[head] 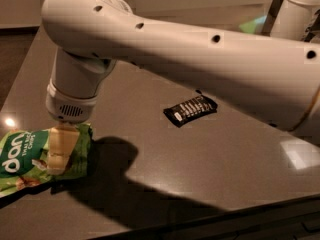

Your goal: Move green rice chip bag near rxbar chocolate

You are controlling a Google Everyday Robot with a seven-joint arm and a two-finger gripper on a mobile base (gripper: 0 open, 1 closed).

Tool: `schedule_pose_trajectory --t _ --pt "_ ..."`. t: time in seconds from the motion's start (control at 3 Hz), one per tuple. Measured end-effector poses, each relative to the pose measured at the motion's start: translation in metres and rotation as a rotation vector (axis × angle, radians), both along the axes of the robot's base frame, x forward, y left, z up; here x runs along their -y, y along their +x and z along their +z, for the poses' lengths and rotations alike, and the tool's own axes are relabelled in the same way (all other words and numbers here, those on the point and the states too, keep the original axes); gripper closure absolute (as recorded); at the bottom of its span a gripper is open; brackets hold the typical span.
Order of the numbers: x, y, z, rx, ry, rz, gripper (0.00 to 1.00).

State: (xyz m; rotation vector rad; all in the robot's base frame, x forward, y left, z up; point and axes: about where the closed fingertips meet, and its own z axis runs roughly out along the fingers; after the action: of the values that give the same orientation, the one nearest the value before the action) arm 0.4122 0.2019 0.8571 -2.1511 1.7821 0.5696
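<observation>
Camera view showed a dark table (215, 174) with the bag (22, 159) lying flat at its left edge, partly cut off by the frame. The bag's white lettering faced up, and its right end pointed toward the middle of the table. The gripper (59, 154) hung at a tilt from a round, vented wrist (74, 96) and sat on the bag's right end, its pale tip pressed against the green wrapper. Whether it had hold of the bag could not be told from this angle.

The bar (190, 110) lay flat near the middle of the table, slightly tilted, with its white lettering up. It was well apart from the bag, to the right and farther back, with bare tabletop between them.

The thick white arm (210, 59) stretched from the upper right across the top of the view and bent down at the elbow above the bag. It cast a wide shadow (117, 184) on the table just right of the gripper. A bright patch of reflected light (299, 154) showed on the table at the right.
</observation>
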Motion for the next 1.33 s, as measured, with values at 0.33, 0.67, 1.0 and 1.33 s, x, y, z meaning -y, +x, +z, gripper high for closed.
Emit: schedule_pose_trajectory --t 0.33,0.67,1.0,1.33 --pt "0.001 0.001 0.002 0.018 -0.010 -0.001 0.41" --pt "0.012 0.005 0.013 0.046 -0.017 -0.025 0.64" --pt "0.029 0.017 0.029 0.083 -0.031 -0.057 0.87" --pt "0.052 0.034 0.045 0.112 -0.048 -0.097 1.00"
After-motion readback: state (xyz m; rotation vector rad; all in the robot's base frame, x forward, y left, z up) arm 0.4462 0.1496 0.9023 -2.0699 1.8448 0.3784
